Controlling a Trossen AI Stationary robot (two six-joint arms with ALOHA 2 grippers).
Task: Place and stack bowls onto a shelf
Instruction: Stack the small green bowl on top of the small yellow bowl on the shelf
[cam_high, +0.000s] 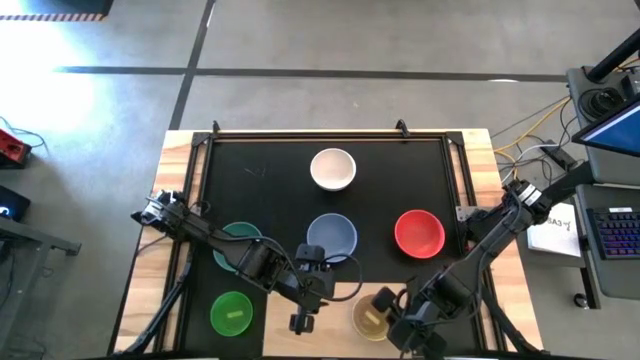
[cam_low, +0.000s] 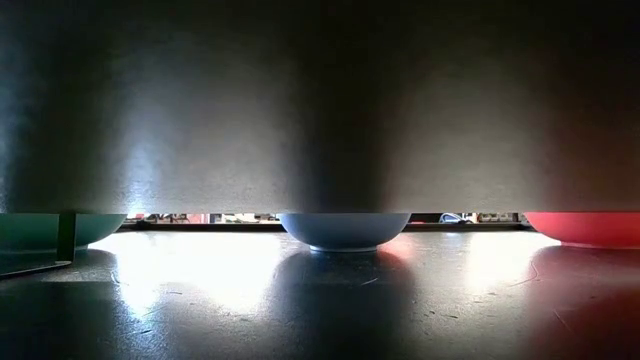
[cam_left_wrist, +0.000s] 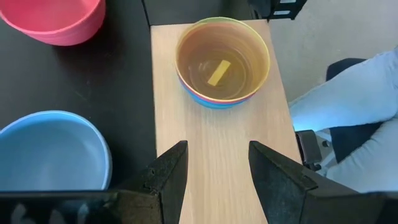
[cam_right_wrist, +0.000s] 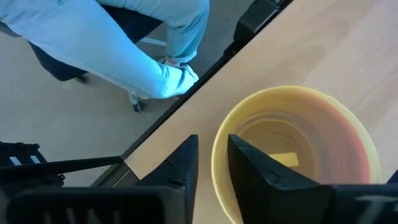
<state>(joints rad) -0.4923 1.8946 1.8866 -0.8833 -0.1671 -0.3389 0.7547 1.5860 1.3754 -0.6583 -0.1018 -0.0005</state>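
A stack of small bowls with the yellow one on top (cam_high: 372, 310) (cam_left_wrist: 222, 61) (cam_right_wrist: 292, 149) rests by its base on the pale wooden shelf (cam_left_wrist: 217, 124) at the table's near edge. My left gripper (cam_left_wrist: 217, 149) (cam_high: 302, 322) is open, low over the shelf, just left of the stack. My right gripper (cam_right_wrist: 211, 146) (cam_high: 400, 328) hovers over the stack's near-right rim with a narrow gap between its fingers; the left wrist view shows the whole rim free. On the black mat stand the green (cam_high: 232, 312), teal (cam_high: 235, 245), pale blue (cam_high: 332, 236), red (cam_high: 419, 232) and white (cam_high: 333, 168) bowls.
A person's pale blue trouser leg (cam_right_wrist: 124, 56) (cam_left_wrist: 348, 93) is just beyond the table's near edge. In the low view a dark panel (cam_low: 320, 100) blocks most of the picture, above the teal (cam_low: 40, 230), pale blue (cam_low: 343, 230) and red (cam_low: 590, 228) bowls.
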